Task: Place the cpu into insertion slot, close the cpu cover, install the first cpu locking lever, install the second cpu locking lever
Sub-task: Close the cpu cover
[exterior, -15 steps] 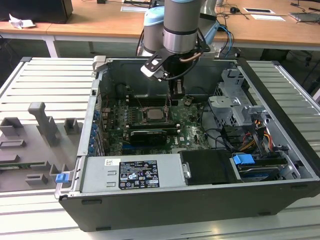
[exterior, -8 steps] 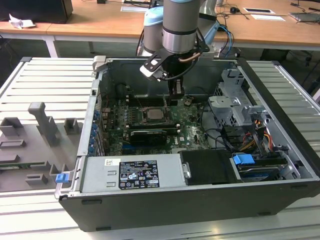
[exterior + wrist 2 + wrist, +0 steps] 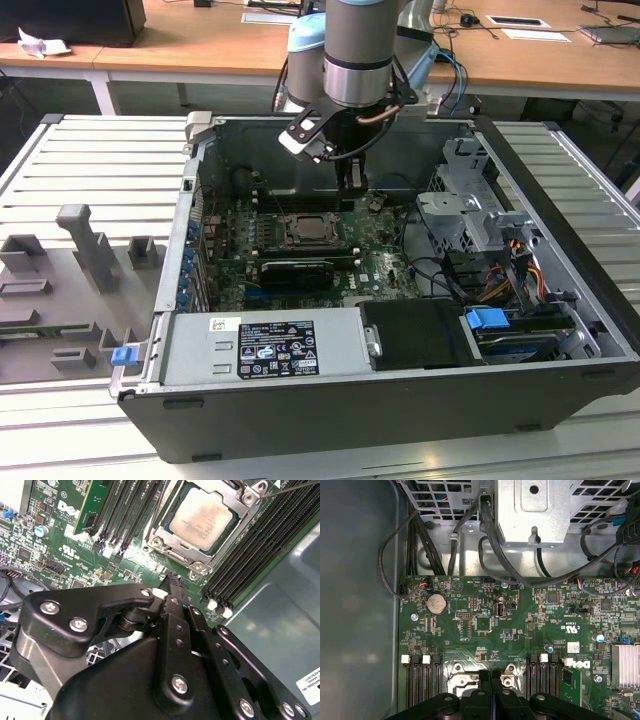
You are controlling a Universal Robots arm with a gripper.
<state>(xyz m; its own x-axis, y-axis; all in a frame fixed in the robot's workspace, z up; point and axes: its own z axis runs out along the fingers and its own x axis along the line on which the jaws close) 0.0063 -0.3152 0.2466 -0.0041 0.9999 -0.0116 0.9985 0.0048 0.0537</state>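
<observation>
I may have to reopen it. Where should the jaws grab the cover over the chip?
Likely the small tab on the edge facing the gripper, coming from that side: the cover lies flat around the chip, leaving no other lip.

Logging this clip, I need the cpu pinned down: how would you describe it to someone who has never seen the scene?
Inside the open computer case, find the green motherboard. Between two banks of long black memory slots sits the silvery cpu cover; the cpu is the smooth, dull silver square it frames, unlike the ridged slots alongside.
</observation>
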